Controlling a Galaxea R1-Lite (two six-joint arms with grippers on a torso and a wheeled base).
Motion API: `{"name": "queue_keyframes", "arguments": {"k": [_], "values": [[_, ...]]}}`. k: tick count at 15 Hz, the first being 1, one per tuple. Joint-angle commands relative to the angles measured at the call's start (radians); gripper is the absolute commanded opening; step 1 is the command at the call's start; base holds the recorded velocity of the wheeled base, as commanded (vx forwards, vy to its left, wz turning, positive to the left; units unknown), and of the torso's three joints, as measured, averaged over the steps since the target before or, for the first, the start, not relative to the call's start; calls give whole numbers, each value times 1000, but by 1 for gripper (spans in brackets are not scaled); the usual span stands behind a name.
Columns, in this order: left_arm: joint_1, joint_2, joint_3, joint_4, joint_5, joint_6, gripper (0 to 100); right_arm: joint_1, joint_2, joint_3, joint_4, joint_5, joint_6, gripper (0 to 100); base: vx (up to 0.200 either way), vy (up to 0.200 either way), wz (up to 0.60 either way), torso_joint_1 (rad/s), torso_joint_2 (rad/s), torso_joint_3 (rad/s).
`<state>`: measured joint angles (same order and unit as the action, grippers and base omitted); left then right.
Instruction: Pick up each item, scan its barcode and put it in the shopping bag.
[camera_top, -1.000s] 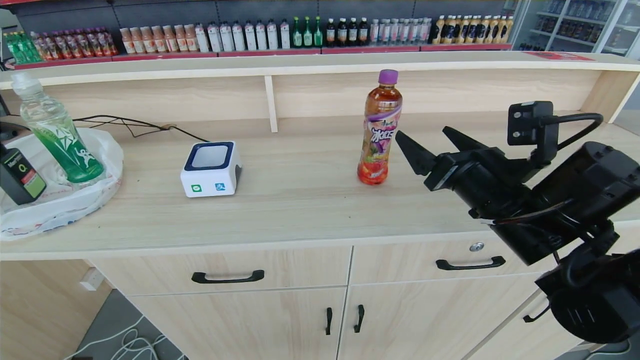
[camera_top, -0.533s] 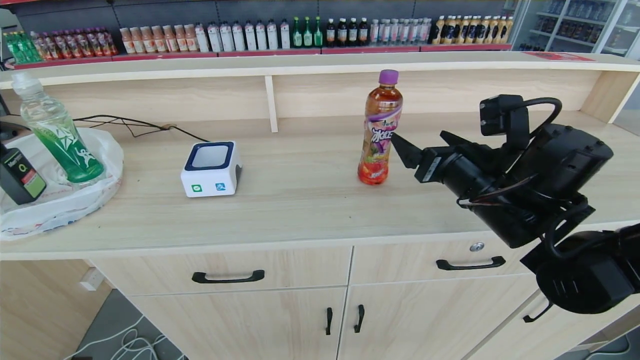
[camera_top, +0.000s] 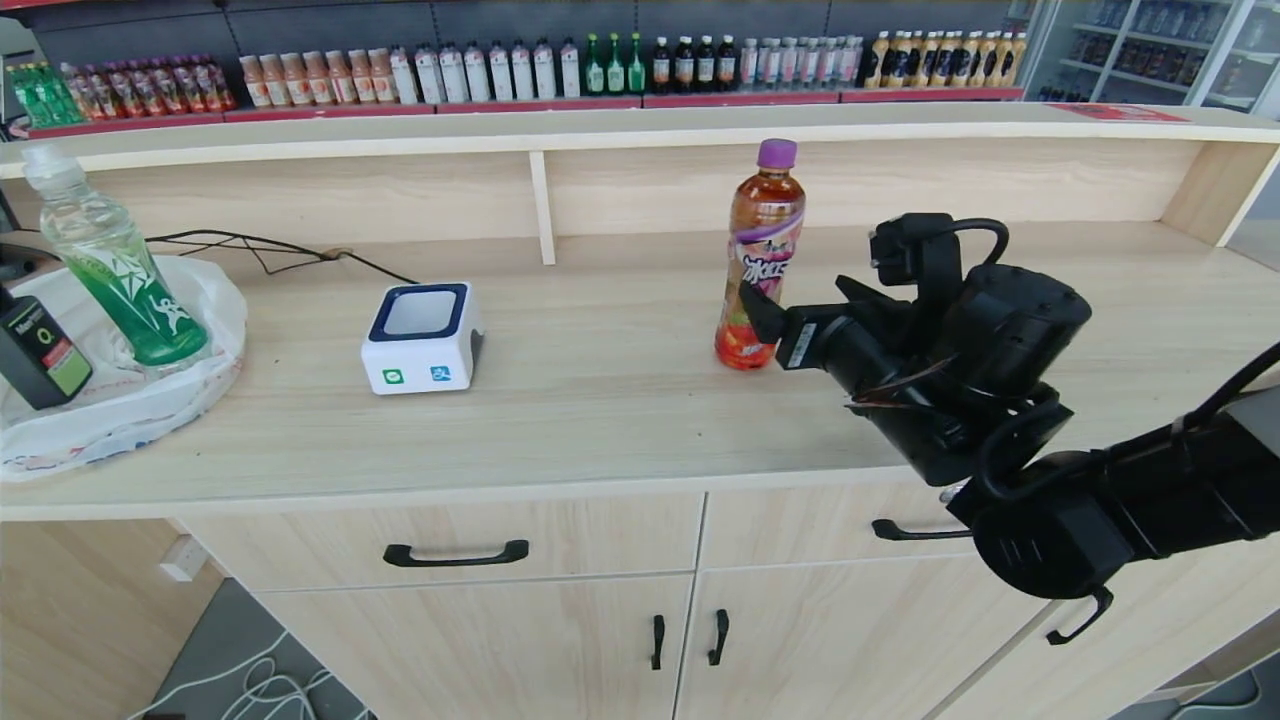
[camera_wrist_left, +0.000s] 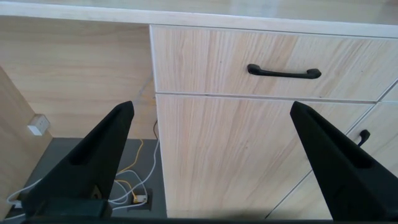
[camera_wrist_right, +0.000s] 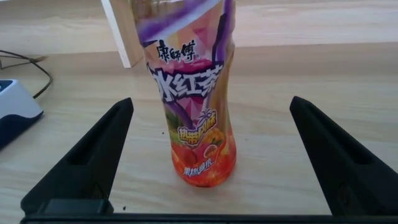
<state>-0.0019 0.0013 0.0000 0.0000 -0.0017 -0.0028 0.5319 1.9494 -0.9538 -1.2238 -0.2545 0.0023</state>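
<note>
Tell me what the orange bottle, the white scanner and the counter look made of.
Orange bottle: likely clear plastic, drink showing through above a glossy printed sleeve.
White scanner: smooth moulded plastic, it seems, with a glassy top window.
Counter: pale matte wood grain, perhaps laminate.

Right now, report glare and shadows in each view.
Head view: the scanner top reflects pale light, the bottle casts a faint shadow on the counter. Right wrist view: soft shine on the bottle label. Left wrist view: drawer evenly lit.
</note>
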Motion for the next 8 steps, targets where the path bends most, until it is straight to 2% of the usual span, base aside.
{"name": "queue_keyframes", "arguments": {"k": [1,8], "values": [[0,0,0,0,0,0,100,10,37,-20,0,0,-4,100,0,0,0,0,0,0],[0,0,0,0,0,0,100,33,103,-183,98,0,-12,100,0,0,0,0,0,0]]}}
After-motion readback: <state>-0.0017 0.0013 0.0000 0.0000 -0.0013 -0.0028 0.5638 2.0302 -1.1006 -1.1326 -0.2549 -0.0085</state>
